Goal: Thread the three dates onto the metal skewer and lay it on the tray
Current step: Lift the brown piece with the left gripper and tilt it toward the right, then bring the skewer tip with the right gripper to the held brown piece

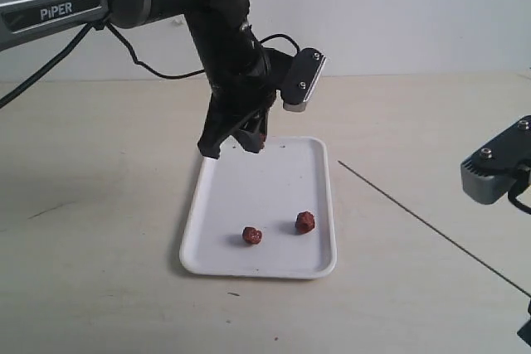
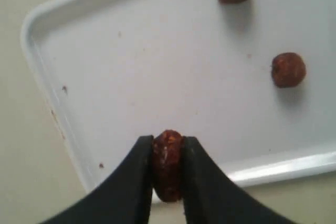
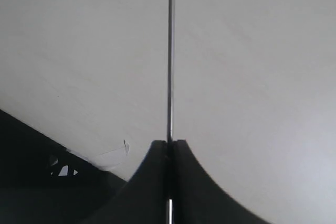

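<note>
pale table (image 1: 99, 304) is filling the lower part of the view, and its front edge is sitting closest to us. the big black left arm (image 1: 224, 31) is reaching in from 10 o'clock and bending down over the middle of the table. under it, the white tray (image 1: 274, 180) is lying flat on the table, with its long sides running from 12 o'clock to 6 o'clock.

the right gripper (image 3: 169, 142) is peeking in at 3 o'clock, well apart from the tray. its two black fingers are squeezing tight on the skewer (image 1: 415, 215), pressing right up against the thin rod. the skewer is stretching from the 4 o'clock edge of the view up toward 10 o'clock. its free tip is pointing at the tray's 2 o'clock corner and ending just beside it. i cannot tell if the rod is resting on the table or floating over it.

the left gripper (image 2: 167, 142) is hanging above the tray's 12 o'clock end. it is pinching the third date (image 2: 168, 174) between its fingertips, and this date is being held up off the tray.

near the tray's 6 o'clock end, one date (image 1: 252, 235) is sitting on the white floor. the other date (image 1: 305, 222) is sitting near it on its 2 o'clock side, not touching it.
</note>
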### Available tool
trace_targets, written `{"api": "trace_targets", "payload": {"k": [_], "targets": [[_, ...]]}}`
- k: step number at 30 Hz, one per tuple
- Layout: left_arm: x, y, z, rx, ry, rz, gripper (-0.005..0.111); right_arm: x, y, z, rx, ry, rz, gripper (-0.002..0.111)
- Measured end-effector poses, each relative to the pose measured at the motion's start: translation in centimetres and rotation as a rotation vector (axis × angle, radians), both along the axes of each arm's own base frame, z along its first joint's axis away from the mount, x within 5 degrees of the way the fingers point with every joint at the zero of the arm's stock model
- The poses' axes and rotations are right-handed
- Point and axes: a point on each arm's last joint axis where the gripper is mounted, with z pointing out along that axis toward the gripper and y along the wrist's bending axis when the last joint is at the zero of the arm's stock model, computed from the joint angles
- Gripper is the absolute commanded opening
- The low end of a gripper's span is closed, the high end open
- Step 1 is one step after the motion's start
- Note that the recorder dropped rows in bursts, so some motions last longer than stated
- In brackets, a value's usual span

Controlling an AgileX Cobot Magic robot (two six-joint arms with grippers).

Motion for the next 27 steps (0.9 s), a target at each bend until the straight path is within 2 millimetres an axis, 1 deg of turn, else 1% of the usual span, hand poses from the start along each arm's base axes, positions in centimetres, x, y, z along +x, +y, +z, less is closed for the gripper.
{"api": "trace_targets", "payload": {"k": [3,6,9,12,14,18,21,24,27], "targets": [[-0.5,-0.6,0.1,-0.056,0.033,-0.097,0.019,0.5,0.5,-0.8,0.013,0.054,0.041,0.000],[-0.8,-1.0,0.1,-0.096,0.051,-0.154,0.019,0.5,1.0,-1.0,0.067,0.079,0.088,0.000],[-1.0,-1.3,0.2,-0.135,0.061,-0.212,0.019,0.7,1.2,-1.1,0.083,0.073,0.098,0.000],[-1.1,-1.4,0.2,-0.142,0.059,-0.235,0.019,1.1,1.3,-1.0,0.091,0.023,0.099,0.000],[-1.1,-1.4,0.2,-0.143,0.057,-0.245,0.019,1.7,1.4,-1.3,0.085,-0.018,0.103,0.000],[-1.1,-1.4,0.2,-0.144,0.056,-0.251,0.019,2.4,1.5,-2.0,0.076,0.000,0.102,0.000],[-1.1,-1.4,0.2,-0.144,0.055,-0.256,0.019,2.9,1.7,-2.1,0.075,0.002,0.101,0.000],[-1.1,-1.4,0.2,-0.144,0.054,-0.262,0.019,3.8,1.9,-1.8,0.072,-0.019,0.105,0.000],[-1.1,-1.4,0.2,-0.143,0.053,-0.264,0.019,4.2,2.0,-1.6,0.073,-0.025,0.105,0.000]]}}
